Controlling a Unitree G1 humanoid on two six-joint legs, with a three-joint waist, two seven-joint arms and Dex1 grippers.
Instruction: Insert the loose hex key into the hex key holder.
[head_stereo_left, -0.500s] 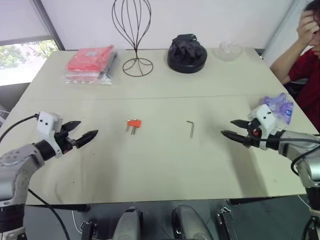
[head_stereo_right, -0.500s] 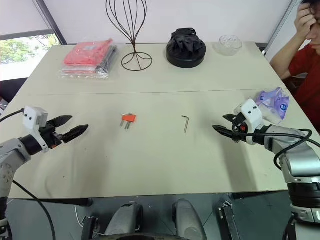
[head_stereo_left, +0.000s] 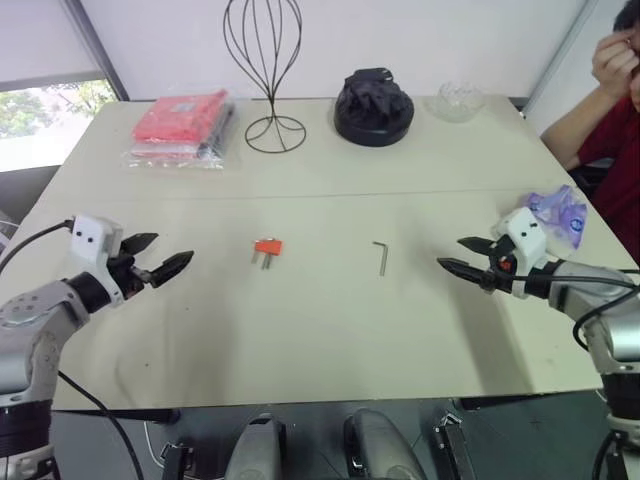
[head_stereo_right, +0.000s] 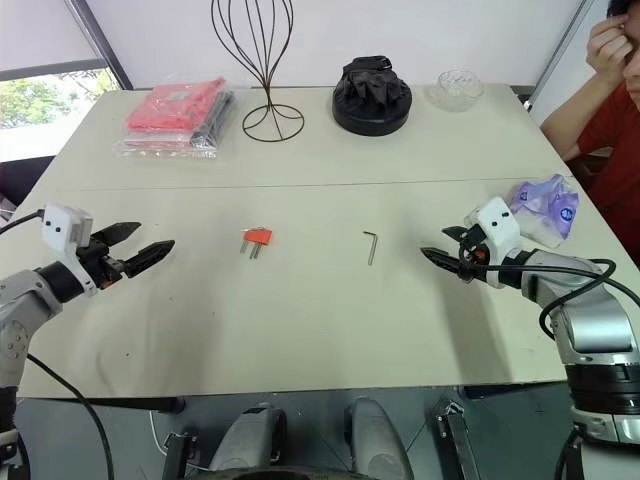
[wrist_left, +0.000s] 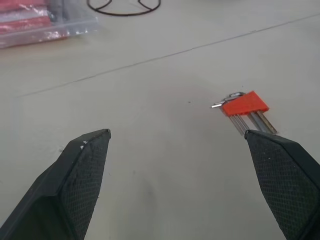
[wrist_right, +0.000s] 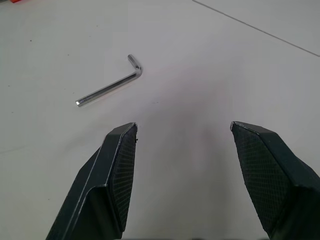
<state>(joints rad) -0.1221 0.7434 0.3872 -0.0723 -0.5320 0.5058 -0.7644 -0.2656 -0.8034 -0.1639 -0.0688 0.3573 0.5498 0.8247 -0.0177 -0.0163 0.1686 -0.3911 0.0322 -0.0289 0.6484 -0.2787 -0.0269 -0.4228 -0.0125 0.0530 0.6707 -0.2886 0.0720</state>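
Observation:
The loose hex key (head_stereo_left: 381, 257) lies flat on the cream table, just right of centre; it also shows as a thin L-shaped rod (wrist_right: 110, 90). The hex key holder (head_stereo_left: 267, 247), a small orange-red block with short metal keys sticking out, lies left of centre and appears again as the same block (wrist_left: 245, 106). My left gripper (head_stereo_left: 172, 250) hovers open to the left of the holder, well apart from it, with nothing between its fingers (wrist_left: 85, 165). Open and empty too, my right gripper (head_stereo_left: 450, 253) hangs to the right of the key, its fingertips (wrist_right: 120, 150) short of it.
At the table's back stand a red packet in clear plastic (head_stereo_left: 180, 125), a black wire stand (head_stereo_left: 265, 75), a black lump on a round base (head_stereo_left: 373, 105) and a glass bowl (head_stereo_left: 455, 100). A purple bag (head_stereo_left: 560, 212) lies behind my right gripper. A person in red (head_stereo_left: 610, 120) sits at the far right.
Both grippers hold almost the same place and stay open. The person at the far right has shifted a hand slightly.

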